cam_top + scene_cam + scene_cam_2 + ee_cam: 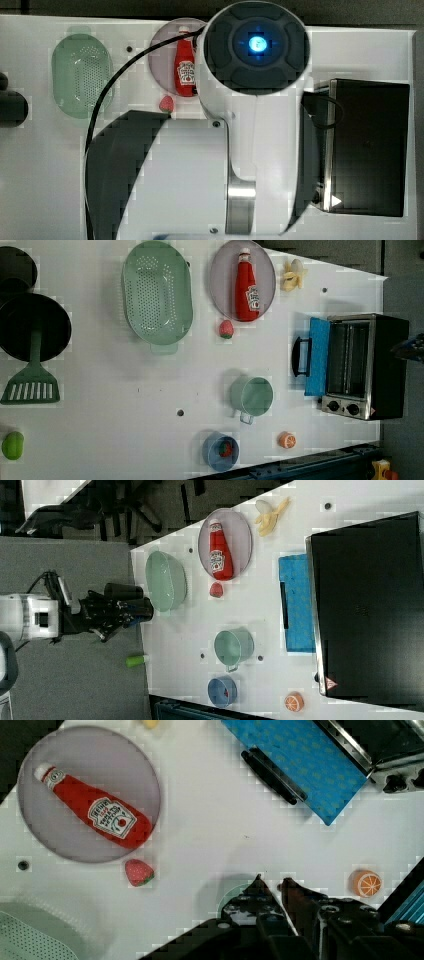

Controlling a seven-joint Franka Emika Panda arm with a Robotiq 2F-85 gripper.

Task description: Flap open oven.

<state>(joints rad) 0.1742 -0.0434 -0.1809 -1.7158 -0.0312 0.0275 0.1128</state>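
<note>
in the left view, going left to right: colander (157, 295) at eleven o'clock, ketchup (247, 286) at one, oven (360, 365) at three, its blue door (317, 356) already flapped down. the gripper (272, 887) hangs above the cup (251, 396), fingertips nearly together. judge the door fully down; if not, press the handle (299, 356) gently.
</note>
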